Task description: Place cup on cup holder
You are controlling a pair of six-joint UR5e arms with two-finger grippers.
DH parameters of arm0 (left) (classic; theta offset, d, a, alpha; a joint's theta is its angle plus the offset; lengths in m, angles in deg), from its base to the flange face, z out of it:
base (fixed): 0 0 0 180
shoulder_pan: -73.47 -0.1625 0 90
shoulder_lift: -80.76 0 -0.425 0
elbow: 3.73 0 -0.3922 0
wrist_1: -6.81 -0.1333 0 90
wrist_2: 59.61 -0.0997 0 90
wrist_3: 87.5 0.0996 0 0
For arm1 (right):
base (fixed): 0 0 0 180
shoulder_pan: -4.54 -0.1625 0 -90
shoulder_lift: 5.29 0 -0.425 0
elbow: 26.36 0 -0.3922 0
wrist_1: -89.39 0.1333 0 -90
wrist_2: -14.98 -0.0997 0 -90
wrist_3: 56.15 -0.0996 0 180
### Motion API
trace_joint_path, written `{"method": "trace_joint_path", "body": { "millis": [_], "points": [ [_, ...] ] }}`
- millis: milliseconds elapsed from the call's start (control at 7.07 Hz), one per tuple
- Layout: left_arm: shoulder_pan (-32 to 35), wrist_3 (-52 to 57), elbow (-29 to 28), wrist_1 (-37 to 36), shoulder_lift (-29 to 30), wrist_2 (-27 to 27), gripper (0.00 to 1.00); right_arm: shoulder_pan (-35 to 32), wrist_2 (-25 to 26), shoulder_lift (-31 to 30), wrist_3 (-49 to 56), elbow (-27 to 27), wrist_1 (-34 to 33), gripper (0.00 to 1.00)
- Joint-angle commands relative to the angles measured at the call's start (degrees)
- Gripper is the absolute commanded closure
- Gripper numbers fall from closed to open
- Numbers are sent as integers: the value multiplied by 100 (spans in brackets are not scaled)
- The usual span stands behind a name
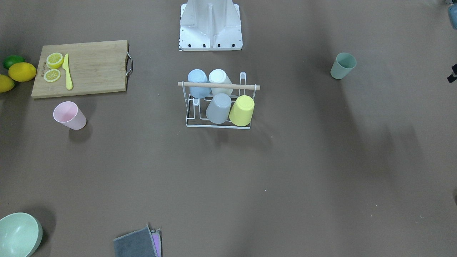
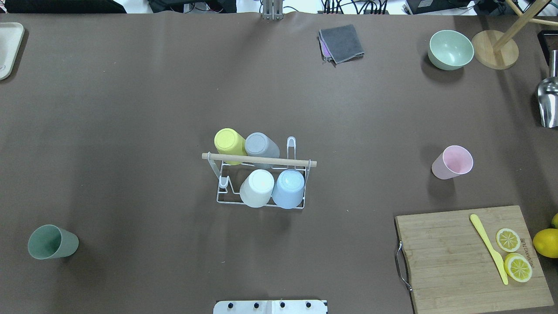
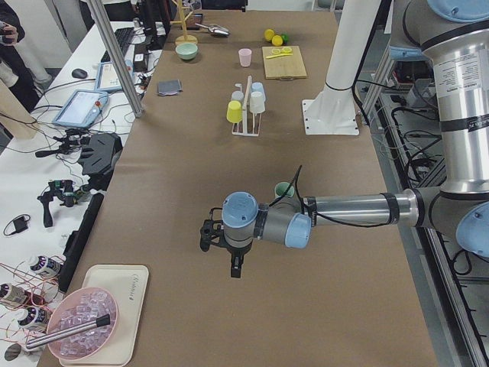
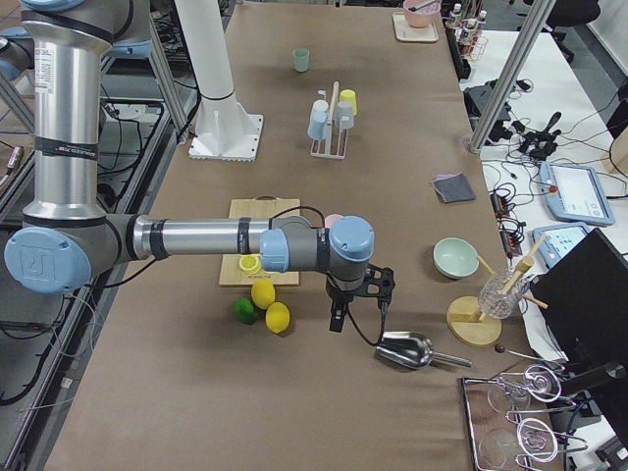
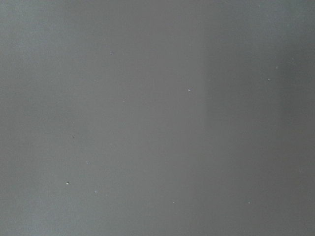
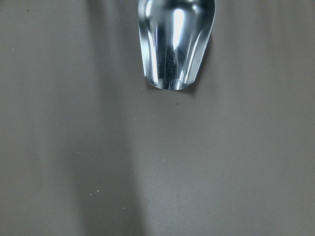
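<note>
The cup holder (image 1: 218,86) is a white wire rack with a wooden dowel, mid-table; it also shows in the overhead view (image 2: 259,160). Blue, white, grey and yellow cups sit upside down on its prongs. A pink cup (image 2: 452,162) stands upright on the table to the robot's right. A green cup (image 2: 52,242) stands upright to its left. My left gripper (image 3: 221,251) hovers over the table beyond the green cup (image 3: 284,189). My right gripper (image 4: 355,300) hovers near a metal scoop (image 4: 404,349). Both are open. No fingers show in the wrist views.
A cutting board (image 2: 471,257) with lemon slices and a yellow knife lies at the robot's right, with whole lemons (image 1: 22,71) beside it. A green bowl (image 2: 450,49), a wooden stand (image 2: 495,55), a grey cloth (image 2: 342,42) and the scoop (image 6: 176,44) lie along the far side.
</note>
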Motion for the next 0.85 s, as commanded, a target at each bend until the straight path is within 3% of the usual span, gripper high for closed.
{"method": "trace_joint_path", "body": {
  "millis": [0,283,707],
  "points": [
    [-11,15,215,-105,-156,-475,2,13,-85,666,-29,-7,-1125,3],
    [-28,24,251,-464,-43,-478,2,494,-165,1318,-29,-138,-1684,3],
    [-29,15,243,-1149,579,-451,2,1424,-558,2056,-178,-252,-1729,3]
  ]
}}
